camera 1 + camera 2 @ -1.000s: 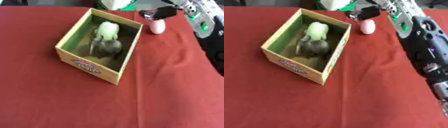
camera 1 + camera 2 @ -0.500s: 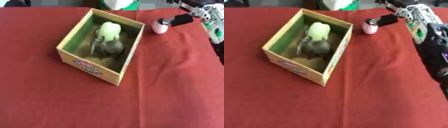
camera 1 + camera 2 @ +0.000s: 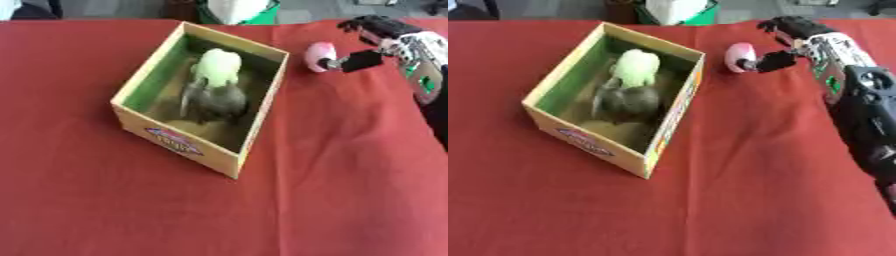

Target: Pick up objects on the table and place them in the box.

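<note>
An open cardboard box (image 3: 153, 134) with a green lining stands left of centre on the red table. Inside it lie a pale green object (image 3: 218, 67) and a grey-brown object (image 3: 216, 100). To the right of the box's far corner, a pink egg-shaped object (image 3: 318, 55) rests on the cloth. My right hand (image 3: 808, 36) comes in from the upper right, just right of the pink object. Its thumb (image 3: 768, 61) points left and touches the pink object's side. The fingers (image 3: 785, 23) stay relaxed behind and above it, not closed round it. No left hand shows.
A white and green thing (image 3: 234, 9) sits beyond the table's far edge, behind the box. My right forearm (image 3: 868, 115) runs down the right side. Red cloth (image 3: 131, 210) spreads in front of the box.
My right hand has come down from above the pink object to its right side, and the thumb now touches it. The box and its contents have stayed put.
</note>
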`<control>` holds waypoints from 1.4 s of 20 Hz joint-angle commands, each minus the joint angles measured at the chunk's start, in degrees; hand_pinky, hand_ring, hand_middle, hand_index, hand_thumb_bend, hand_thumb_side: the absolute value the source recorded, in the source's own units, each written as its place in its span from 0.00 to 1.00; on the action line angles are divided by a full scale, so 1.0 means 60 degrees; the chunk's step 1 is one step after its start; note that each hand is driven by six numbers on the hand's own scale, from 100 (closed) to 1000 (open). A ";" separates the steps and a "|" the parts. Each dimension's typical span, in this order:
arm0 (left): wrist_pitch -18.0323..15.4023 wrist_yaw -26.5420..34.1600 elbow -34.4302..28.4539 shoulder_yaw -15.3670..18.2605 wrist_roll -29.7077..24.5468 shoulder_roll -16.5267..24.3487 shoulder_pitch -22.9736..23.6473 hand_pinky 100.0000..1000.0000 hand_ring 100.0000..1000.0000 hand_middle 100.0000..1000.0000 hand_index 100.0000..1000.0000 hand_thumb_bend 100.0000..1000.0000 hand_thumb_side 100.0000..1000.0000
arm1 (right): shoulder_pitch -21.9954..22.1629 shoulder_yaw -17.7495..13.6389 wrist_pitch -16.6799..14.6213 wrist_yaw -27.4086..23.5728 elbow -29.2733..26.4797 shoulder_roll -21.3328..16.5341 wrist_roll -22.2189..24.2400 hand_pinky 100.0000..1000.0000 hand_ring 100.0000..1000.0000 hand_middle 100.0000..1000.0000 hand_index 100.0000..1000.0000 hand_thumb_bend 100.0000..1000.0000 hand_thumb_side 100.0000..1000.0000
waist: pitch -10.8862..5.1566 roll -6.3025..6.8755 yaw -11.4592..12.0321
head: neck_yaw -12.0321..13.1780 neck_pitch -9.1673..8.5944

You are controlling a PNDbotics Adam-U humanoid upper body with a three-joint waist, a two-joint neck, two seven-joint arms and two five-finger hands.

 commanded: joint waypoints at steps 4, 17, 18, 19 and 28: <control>-0.0024 -0.0055 -0.0161 0.0085 -0.0006 0.0138 -0.0151 0.73 0.72 0.74 0.81 0.27 1.00 | -0.0112 -0.0179 0.0182 0.0266 0.0271 -0.0093 -0.0467 0.86 1.00 0.82 0.95 0.41 0.74 | -0.0108 0.0008 0.0015 | 0.0022 -0.0175; 0.0004 -0.0086 -0.0161 0.0090 -0.0060 0.0093 -0.0107 0.73 0.72 0.74 0.81 0.26 1.00 | 0.0041 -0.0009 0.0204 -0.0566 -0.0303 -0.0114 -0.1408 0.83 1.00 0.63 0.73 0.28 0.57 | -0.0067 -0.0015 -0.0027 | 0.0164 -0.0089; 0.0006 -0.0086 -0.0161 0.0089 -0.0064 0.0084 -0.0108 0.73 0.72 0.74 0.81 0.26 1.00 | 0.0057 0.0031 0.0216 -0.0603 -0.0366 -0.0123 -0.1476 0.83 1.00 0.62 0.72 0.26 0.53 | -0.0065 -0.0019 -0.0031 | 0.0172 -0.0086; 0.0007 -0.0085 -0.0161 0.0086 -0.0074 0.0075 -0.0111 0.73 0.72 0.74 0.81 0.26 1.00 | 0.0071 0.0069 0.0227 -0.0645 -0.0413 -0.0121 -0.1519 0.82 1.00 0.62 0.72 0.24 0.50 | -0.0062 -0.0023 -0.0032 | 0.0176 -0.0086; 0.0032 -0.0115 -0.0161 0.0113 -0.0158 0.0026 -0.0080 0.73 0.72 0.74 0.81 0.25 1.00 | 0.0114 0.0174 0.0257 -0.1768 -0.0415 -0.0006 -0.0692 0.82 1.00 0.62 0.73 0.00 0.12 | -0.0025 -0.0054 -0.0017 | 0.0224 -0.0076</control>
